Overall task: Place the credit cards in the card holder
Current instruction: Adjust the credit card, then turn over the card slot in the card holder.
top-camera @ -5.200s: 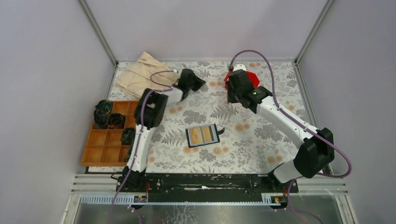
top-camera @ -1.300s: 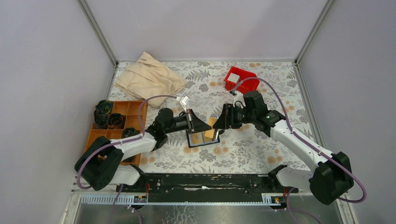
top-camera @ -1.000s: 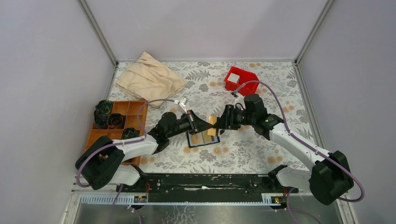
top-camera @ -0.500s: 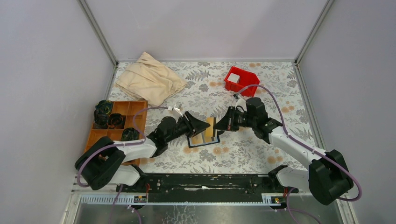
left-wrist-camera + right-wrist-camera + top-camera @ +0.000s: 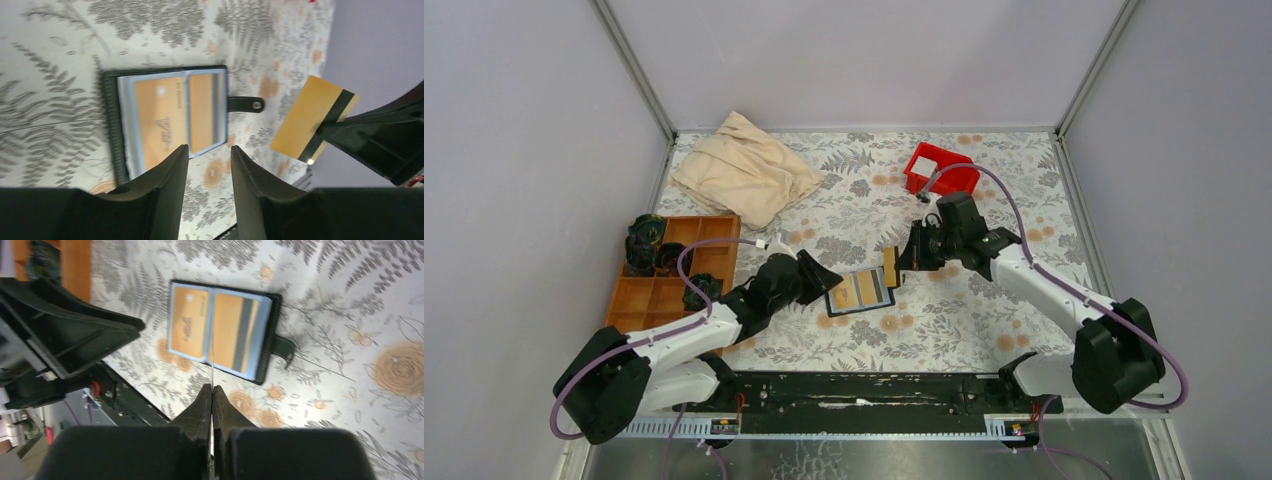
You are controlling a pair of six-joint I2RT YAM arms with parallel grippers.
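**Card on edge over the holder's tab end: right arm has the move**

Right pincer (image 5: 901, 262): jaws pressed together on a tan card (image 5: 890, 268), gripped along its dark-striped edge. The card is in the air, off the surface (image 5: 984, 300). In the right wrist view the card is edge-on, a thin line running out from the shut tips across the holder's middle fold.

Card holder (image 5: 859, 290): open and flat at the middle of the surface. In the top view its long axis runs roughly 9 to 3. The clasp tab (image 5: 896, 280) sticks out at 3 o'clock, toward the right arm. Two seated cards (image 5: 160, 120) show tan in its windows.

Key relation, top view: from the right pincer the holder lies below and toward 8 o'clock, just beside. The held card stands over the tab end with its visible edge running about 12 to 6, across the holder's long axis. My reading is that the card must tip flatter and its free edge meet a pocket mouth. I cannot tell which pocket is free.

Left pincer (image 5: 819, 275): jaws apart, nothing between them, near the holder's 9 o'clock edge. I cannot tell whether it touches. It looks well placed to pin the holder down, but the right arm is the nearer to inserting.
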